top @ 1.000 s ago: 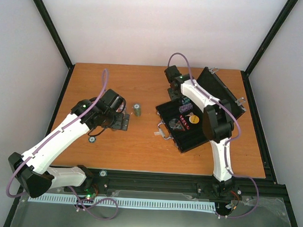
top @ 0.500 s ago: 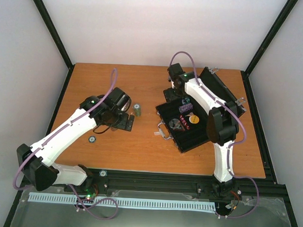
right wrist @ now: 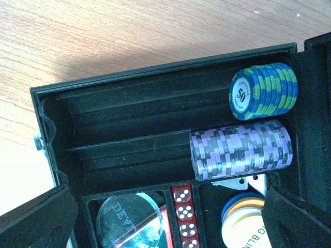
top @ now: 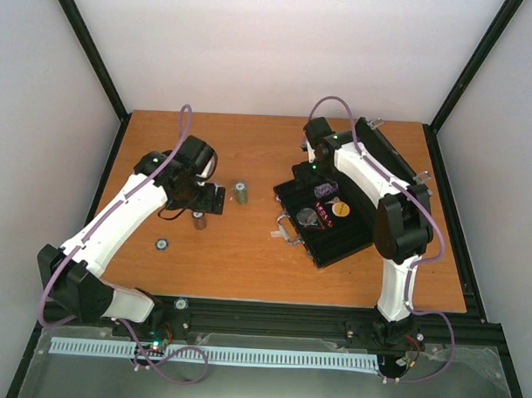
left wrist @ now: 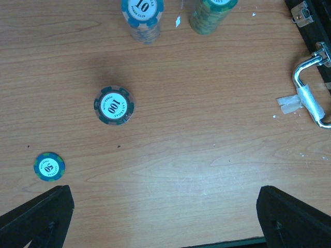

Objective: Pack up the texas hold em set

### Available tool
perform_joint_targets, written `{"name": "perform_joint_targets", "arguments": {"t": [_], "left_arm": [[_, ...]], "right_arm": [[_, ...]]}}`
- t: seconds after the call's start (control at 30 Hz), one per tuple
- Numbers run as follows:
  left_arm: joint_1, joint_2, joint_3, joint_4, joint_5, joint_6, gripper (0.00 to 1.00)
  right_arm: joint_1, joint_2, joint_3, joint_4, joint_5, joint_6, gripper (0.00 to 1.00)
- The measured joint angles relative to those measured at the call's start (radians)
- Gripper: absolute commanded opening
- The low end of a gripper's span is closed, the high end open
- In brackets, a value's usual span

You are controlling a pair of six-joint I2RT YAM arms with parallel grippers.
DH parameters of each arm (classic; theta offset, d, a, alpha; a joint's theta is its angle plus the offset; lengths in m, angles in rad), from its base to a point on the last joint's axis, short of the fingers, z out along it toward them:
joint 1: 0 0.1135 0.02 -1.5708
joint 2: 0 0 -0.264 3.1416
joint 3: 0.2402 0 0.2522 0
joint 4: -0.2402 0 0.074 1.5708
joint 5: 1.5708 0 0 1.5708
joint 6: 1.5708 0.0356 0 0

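Observation:
The black case lies open at the table's centre right, lid tilted back. My right gripper hovers open over its far end. In the right wrist view a blue-green chip row and a purple chip row lie in the slots, with red dice, a clear dealer disc and a white disc below; the right gripper holds nothing. My left gripper is open above bare wood. A "100" stack, a "10" stack, a green stack and a single "50" chip stand on the table.
The case's silver handle with a tape scrap sticks out toward the left arm. From above, a stack stands left of the case, another just below the left gripper, and the single chip nearer the front. Black frame rails edge the table.
The right gripper opened and shifted a little toward the front. The left gripper shifted back, uncovering the chip stack just in front of it.

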Motion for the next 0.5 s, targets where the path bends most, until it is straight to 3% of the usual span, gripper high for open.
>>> {"name": "perform_joint_targets", "arguments": {"t": [0.13,0.37,0.5], "left_arm": [[0.050,0.000,-0.026,0.014,0.024,0.021,1.00],[0.276,-0.013,-0.150,0.068,0.117,0.024,1.00],[0.343,-0.034,-0.217,0.087,0.153,0.013,1.00]], "right_arm": [[0.000,-0.005,-0.004,0.003,-0.008,0.019,0.96],[0.014,-0.005,0.016,0.005,-0.051,0.032,0.95],[0.042,-0.005,0.067,0.011,-0.083,0.042,0.94]]}}
